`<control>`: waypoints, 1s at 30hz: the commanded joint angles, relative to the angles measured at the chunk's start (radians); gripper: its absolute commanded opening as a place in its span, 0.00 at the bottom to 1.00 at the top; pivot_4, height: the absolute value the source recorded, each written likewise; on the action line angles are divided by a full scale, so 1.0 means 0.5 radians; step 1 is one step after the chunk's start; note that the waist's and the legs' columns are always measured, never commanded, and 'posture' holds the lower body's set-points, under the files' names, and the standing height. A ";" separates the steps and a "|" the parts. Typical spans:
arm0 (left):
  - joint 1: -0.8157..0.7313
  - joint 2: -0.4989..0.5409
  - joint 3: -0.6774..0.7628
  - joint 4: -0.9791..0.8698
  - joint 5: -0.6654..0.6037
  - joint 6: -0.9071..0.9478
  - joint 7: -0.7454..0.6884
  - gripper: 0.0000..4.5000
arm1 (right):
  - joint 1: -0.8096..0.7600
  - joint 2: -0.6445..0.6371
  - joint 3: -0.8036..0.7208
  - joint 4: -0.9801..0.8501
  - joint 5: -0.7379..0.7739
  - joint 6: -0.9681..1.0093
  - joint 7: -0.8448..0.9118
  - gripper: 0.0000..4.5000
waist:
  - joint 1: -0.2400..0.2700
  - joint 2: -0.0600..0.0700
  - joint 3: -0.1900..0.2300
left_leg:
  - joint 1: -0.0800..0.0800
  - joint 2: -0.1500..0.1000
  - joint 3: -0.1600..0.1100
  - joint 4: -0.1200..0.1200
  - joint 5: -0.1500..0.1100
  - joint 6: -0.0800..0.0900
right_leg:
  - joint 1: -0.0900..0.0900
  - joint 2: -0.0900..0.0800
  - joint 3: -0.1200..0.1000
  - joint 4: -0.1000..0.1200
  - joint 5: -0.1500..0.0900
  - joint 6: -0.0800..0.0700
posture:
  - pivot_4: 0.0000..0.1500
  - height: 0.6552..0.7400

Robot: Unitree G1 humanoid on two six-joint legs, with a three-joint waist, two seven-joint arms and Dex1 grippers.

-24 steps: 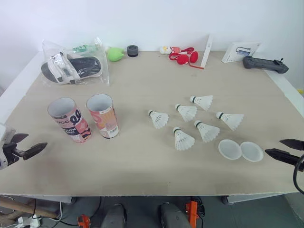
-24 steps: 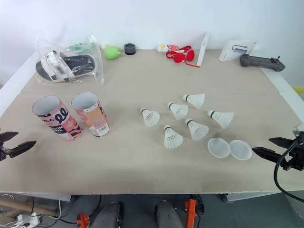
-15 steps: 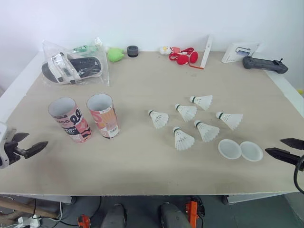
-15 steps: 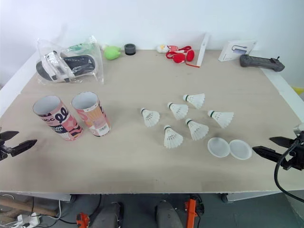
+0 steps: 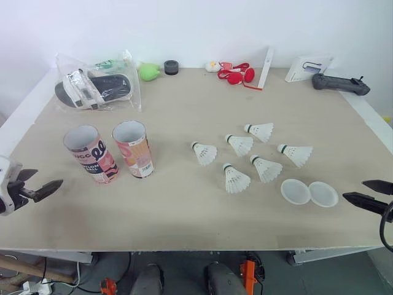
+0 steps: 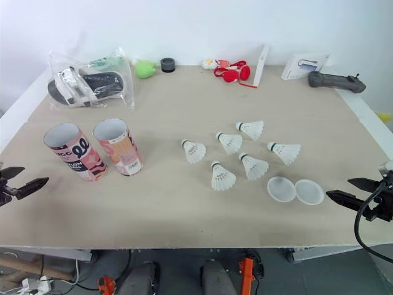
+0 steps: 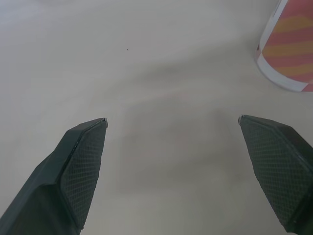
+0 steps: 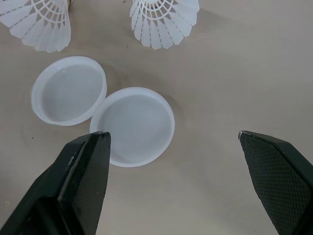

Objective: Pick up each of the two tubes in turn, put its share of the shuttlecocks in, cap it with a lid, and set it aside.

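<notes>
Near left front edge of table (image 5: pixel 184 212): left gripper (image 5: pixel 49 176) hovers, fingers spread, nothing between. Just beyond it, two open tubes stand side by side, mouths up. Pink tube (image 5: pixel 90 153) carries bold black "00"-like figures (smaller lettering unreadable); orange tube (image 5: pixel 134 149) has white label patch, print illegible. Six shuttlecocks (image 5: pixel 241 145) scattered centre-right. Two white lids (image 5: pixel 296 191) touching, just beside right gripper (image 5: pixel 354 188), fingers apart, empty.
</notes>
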 commanded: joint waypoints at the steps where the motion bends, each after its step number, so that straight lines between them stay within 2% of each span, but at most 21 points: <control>1: -0.029 -0.007 0.087 -0.035 -0.024 -0.026 0.006 0.99 | -0.026 0.008 -0.148 -0.087 0.082 0.020 0.006 1.00 | 0.000 0.000 0.000 | 0.000 0.000 0.000 0.000 0.000 0.000 | 0.000 0.000 0.000 0.000 0.000 0.000 | 1.00 1.00; 6: 0.086 -0.052 0.219 -0.188 -0.151 -0.034 -0.122 0.99 | -0.166 0.040 -0.255 -0.658 0.501 0.386 -0.009 1.00 | -0.022 0.003 0.000 | 0.001 0.005 0.002 0.000 0.000 0.000 | -0.001 0.004 0.002 0.001 0.001 -0.001 | 1.00 1.00; 10: 0.164 -0.125 0.219 -0.336 -0.187 -0.035 -0.140 0.99 | -0.523 0.082 -0.019 -1.253 1.011 0.685 -0.210 1.00 | -0.030 0.005 -0.002 | 0.002 0.012 0.004 0.000 0.000 0.000 | 0.000 0.010 0.003 0.001 0.001 -0.001 | 1.00 1.00; 14: 0.242 -0.206 0.206 -0.447 -0.188 -0.051 -0.136 0.99 | -0.923 0.188 0.302 -1.484 1.264 0.810 -0.385 1.00 | -0.041 0.005 -0.002 | 0.002 0.021 0.004 0.001 0.001 0.001 | 0.000 0.019 0.003 0.002 0.003 -0.004 | 1.00 1.00; 20: 0.326 -0.340 0.197 -0.661 -0.256 0.089 -0.034 0.99 | -1.199 0.312 0.598 -1.544 1.331 0.858 -0.448 1.00 | -0.027 0.000 -0.004 | -0.005 0.020 0.002 0.001 0.001 0.001 | -0.003 0.018 0.003 0.001 0.002 -0.007 | 1.00 1.00; 27: 0.290 -0.525 0.099 -0.786 -0.194 -0.043 0.081 0.99 | -1.274 0.397 0.790 -1.509 1.191 0.789 -0.408 1.00 | -0.006 0.000 -0.004 | -0.005 0.019 0.002 0.001 0.001 0.001 | -0.003 0.017 0.002 0.001 0.005 -0.013 | 1.00 1.00; 30: 0.230 -0.588 0.052 -0.721 -0.135 -0.151 0.128 0.99 | -1.277 0.428 0.834 -1.497 1.130 0.755 -0.388 1.00 | -0.002 -0.001 -0.004 | -0.004 0.020 0.002 0.001 0.001 0.001 | -0.003 0.019 0.001 0.001 0.005 -0.013 | 1.00 1.00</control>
